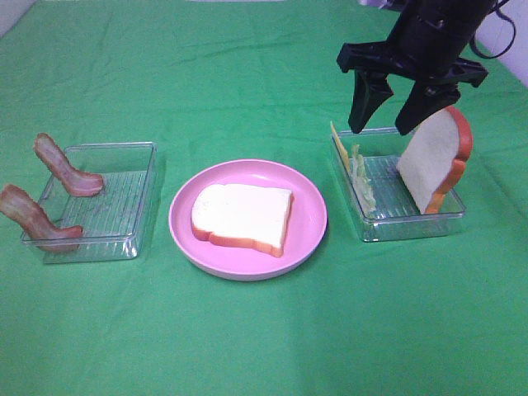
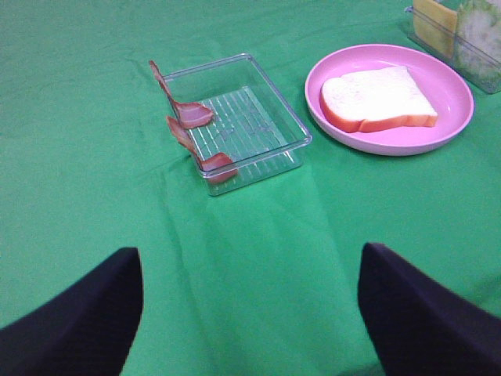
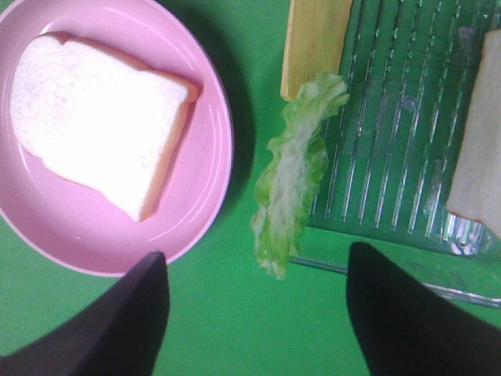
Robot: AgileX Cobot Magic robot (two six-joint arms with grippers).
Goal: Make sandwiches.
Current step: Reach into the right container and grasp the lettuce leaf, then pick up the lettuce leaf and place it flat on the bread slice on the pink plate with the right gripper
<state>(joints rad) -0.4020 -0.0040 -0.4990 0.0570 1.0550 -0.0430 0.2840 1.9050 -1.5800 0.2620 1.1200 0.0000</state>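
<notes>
One white bread slice (image 1: pixel 242 217) with an orange-brown crust lies flat on the round pink plate (image 1: pixel 309 239). A second slice (image 1: pixel 433 161) leans upright against the right wall of the clear tray (image 1: pixel 412 223) on the right. The yellow cheese (image 1: pixel 338 145) and green lettuce (image 1: pixel 360 175) lean on that tray's left wall. My right gripper (image 1: pixel 392 111) hangs open above this tray; in the right wrist view the lettuce (image 3: pixel 293 172) lies just ahead of its fingers, untouched. Two bacon strips (image 1: pixel 66 169) (image 1: pixel 33 216) lean on the left tray. My left gripper (image 2: pixel 250 313) is open over bare cloth.
A green cloth covers the table. The left clear tray (image 1: pixel 124 202) holds only the bacon at its left wall. The plate (image 2: pixel 446 137) and the left tray (image 2: pixel 258 125) lie ahead of the left gripper. A pale edge shows at the far right corner.
</notes>
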